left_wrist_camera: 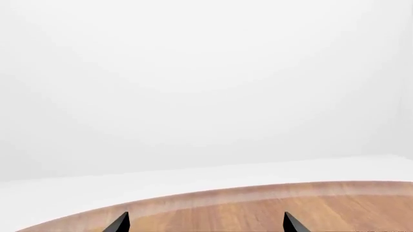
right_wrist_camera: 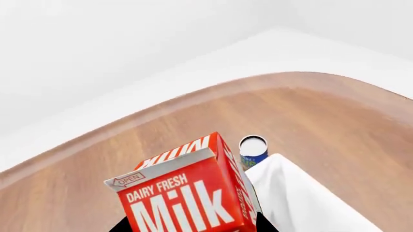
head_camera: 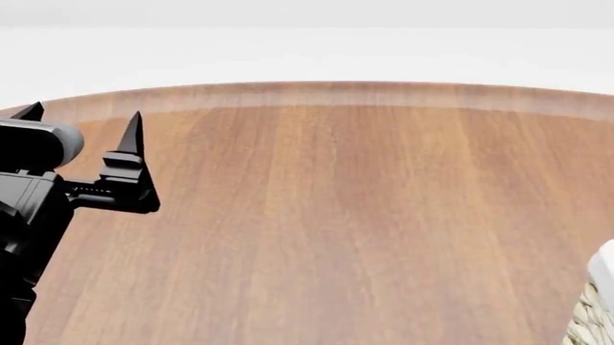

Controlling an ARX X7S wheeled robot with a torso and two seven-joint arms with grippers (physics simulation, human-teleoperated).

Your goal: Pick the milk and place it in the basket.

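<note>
milk upright in right hand, gable up

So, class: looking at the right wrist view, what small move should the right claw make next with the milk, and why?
Probably carry the milk a little further over the basket before lowering. The right claw appears shut on the carton, whose red top fills the view, and the basket's white liner lies just beside and below it, not yet squarely underneath.
</note>
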